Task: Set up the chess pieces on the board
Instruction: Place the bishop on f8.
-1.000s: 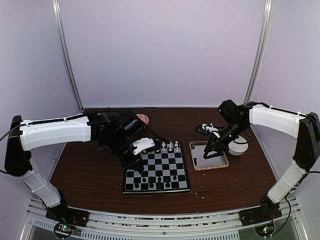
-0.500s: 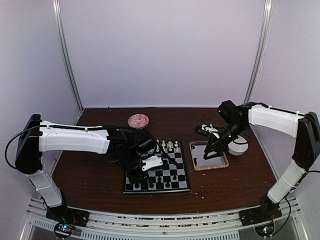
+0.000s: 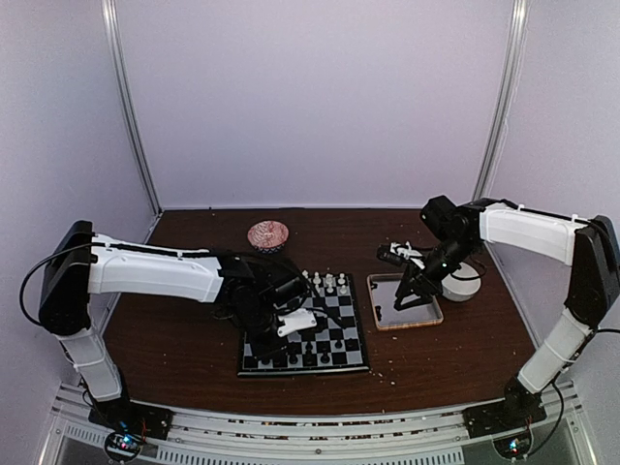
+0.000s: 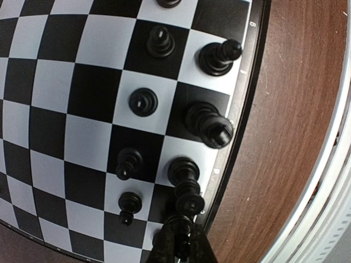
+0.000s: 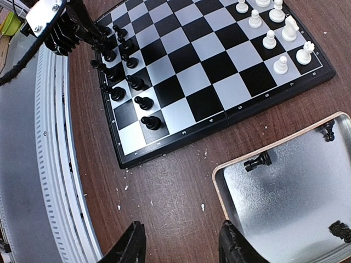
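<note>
The board (image 3: 302,371) lies at the table's middle, with white chess pieces (image 3: 327,283) along its far edge and black chess pieces (image 3: 310,349) along its near edge. My left gripper (image 3: 274,344) is low over the near left part of the board. In the left wrist view it (image 4: 181,249) is shut on a black piece (image 4: 179,224) at the board's rim, next to other black pieces (image 4: 208,125). My right gripper (image 5: 182,246) is open and empty by the tray's near left corner. It also shows in the top view (image 3: 407,291).
The wooden-rimmed grey tray (image 3: 426,320) right of the board holds three loose black pieces (image 5: 258,161). A pink ribbed bowl (image 3: 268,234) sits at the back, and a white round object (image 3: 463,284) is right of the tray. Pale crumbs (image 5: 202,207) dot the table. A metal rail (image 5: 49,164) runs along the near edge.
My left arm has come down among the black pieces. The right arm has not moved.
</note>
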### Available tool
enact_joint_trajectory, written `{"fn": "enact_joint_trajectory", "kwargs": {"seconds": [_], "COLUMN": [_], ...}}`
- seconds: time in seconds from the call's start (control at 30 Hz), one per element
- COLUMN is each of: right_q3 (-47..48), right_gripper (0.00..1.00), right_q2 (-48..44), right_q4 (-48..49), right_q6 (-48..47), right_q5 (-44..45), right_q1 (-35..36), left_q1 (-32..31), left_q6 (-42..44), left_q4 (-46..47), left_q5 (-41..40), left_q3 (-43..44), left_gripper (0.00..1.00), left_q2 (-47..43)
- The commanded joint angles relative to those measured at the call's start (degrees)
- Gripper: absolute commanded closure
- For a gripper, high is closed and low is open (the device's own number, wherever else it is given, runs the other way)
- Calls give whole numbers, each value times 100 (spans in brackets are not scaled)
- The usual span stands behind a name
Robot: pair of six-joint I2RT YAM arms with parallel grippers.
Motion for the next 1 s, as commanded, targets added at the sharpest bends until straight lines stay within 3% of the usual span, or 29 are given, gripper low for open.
{"fn": "enact_joint_trajectory", "kwargs": {"seconds": [0.0, 0.77, 0.97], "right_q3": [-4, -7, -5], "right_gripper": [54, 53, 53], "right_q2": [75, 114, 116], "right_q4": [-97, -153, -163], "right_q6": [-66, -88, -96], "right_q5": [14, 8, 1], "right_q1": [-19, -25, -25], "left_q1": [-27, -27, -27], "left_q6": [104, 117, 100], "left_q4": [191, 297, 289], "left_q5": [-57, -64, -114], "left_q3": [61, 69, 19], "left_gripper": [100, 100, 93], "left_q2": [69, 205, 137]}}
